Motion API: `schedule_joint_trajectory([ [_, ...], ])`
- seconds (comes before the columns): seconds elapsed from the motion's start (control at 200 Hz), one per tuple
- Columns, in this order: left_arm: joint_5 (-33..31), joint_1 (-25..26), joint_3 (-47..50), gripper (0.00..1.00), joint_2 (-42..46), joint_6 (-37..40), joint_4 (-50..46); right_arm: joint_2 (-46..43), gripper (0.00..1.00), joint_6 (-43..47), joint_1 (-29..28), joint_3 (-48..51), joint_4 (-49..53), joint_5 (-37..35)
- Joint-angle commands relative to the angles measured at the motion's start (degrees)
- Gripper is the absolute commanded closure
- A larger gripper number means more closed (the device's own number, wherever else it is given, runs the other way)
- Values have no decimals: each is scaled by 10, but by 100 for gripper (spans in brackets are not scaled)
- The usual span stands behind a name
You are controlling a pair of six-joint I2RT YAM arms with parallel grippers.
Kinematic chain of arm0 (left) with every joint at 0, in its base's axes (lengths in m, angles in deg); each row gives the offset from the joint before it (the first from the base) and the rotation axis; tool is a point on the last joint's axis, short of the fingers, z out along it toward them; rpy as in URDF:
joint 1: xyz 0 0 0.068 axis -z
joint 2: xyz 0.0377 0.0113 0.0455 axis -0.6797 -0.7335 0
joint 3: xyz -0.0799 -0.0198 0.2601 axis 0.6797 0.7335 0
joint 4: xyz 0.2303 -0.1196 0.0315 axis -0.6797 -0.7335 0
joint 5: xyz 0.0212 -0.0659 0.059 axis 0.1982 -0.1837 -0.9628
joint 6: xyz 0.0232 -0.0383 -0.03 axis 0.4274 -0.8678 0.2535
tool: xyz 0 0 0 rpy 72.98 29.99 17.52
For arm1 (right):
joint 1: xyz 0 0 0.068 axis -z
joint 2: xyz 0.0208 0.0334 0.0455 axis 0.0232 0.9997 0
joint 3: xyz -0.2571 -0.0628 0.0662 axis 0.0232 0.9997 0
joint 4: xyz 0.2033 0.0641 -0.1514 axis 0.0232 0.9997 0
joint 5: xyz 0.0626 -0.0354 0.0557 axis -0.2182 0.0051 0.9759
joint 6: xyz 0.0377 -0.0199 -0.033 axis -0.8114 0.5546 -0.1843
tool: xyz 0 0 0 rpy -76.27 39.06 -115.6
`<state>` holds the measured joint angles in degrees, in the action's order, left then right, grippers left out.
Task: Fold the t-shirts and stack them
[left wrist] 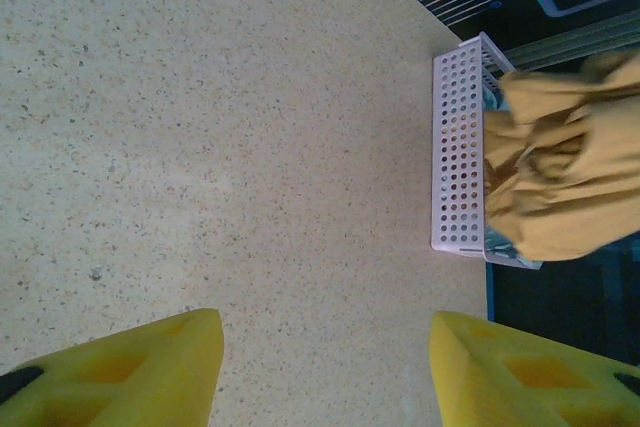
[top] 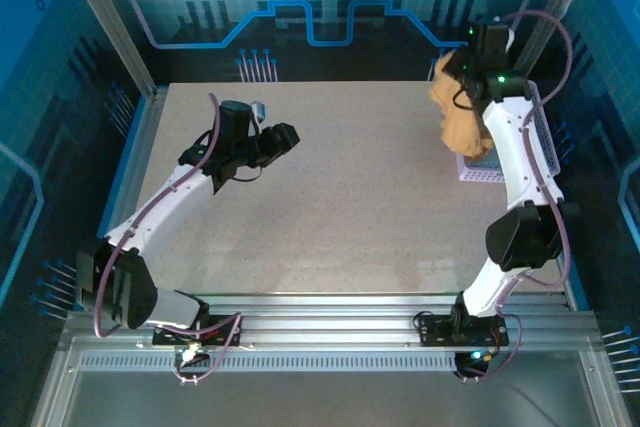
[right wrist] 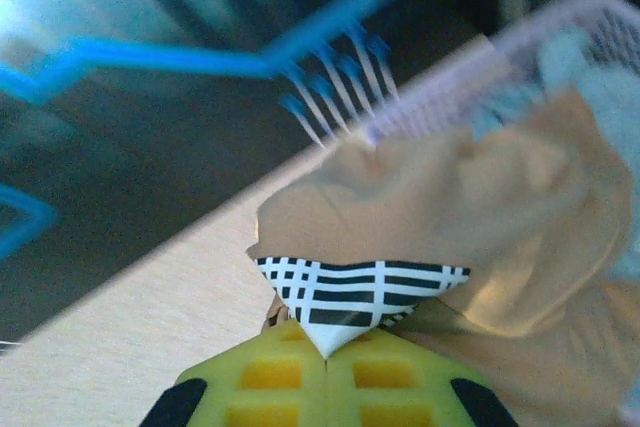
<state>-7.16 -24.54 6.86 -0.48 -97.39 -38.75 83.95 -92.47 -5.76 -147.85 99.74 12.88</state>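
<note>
tan shirt (right wrist: 450, 217) is pinched in the closed right hand (right wrist: 325, 347), bunched over the basket (left wrist: 455, 147) — left hand (left wrist: 325, 347) is held parted above the tabletop (left wrist: 200, 147).

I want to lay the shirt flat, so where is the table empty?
The speckled beige tabletop is bare across its middle, from the left end effector to the lavender mesh basket. It is crowded at the far right edge, where the tan cloth t-shirt hangs over that basket.
</note>
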Motion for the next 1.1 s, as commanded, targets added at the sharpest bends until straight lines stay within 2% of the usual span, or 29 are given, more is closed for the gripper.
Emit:
schedule_joint_trajectory([
  [0.0,-26,3,-25,43,-5,7,-31,-23,100,55,-47,-65,-11,-10],
  [0.125,-85,2,-43,41,3,16,-79,-15,100,74,-126,-103,-5,0],
  [0.255,-172,0,-57,41,28,16,-143,1,100,59,-214,-58,2,16],
  [0.37,-208,-6,-51,41,59,18,-172,27,100,40,-291,27,-24,72],
  [0.435,-208,-12,-42,40,74,18,-182,65,100,37,-327,48,-37,151],
  [0.49,-208,-18,-36,40,84,17,-198,102,85,39,-347,39,-17,191],
  [0.52,-207,-21,-32,39,87,16,-208,116,71,41,-357,36,-8,205],
  [0.6,-194,-32,-22,37,90,15,-233,107,49,34,-356,64,-22,213],
  [0.655,-172,-42,-13,37,82,11,-253,88,44,23,-341,96,-35,209],
  [0.875,-58,-63,62,36,30,-22,-278,10,45,-52,-238,295,-45,202],
  [0.975,-15,-63,113,36,14,-56,-251,0,46,-48,-225,355,-33,211],
  [1.095,30,-54,165,34,-19,-106,-194,29,43,-57,-222,389,-41,254],
])
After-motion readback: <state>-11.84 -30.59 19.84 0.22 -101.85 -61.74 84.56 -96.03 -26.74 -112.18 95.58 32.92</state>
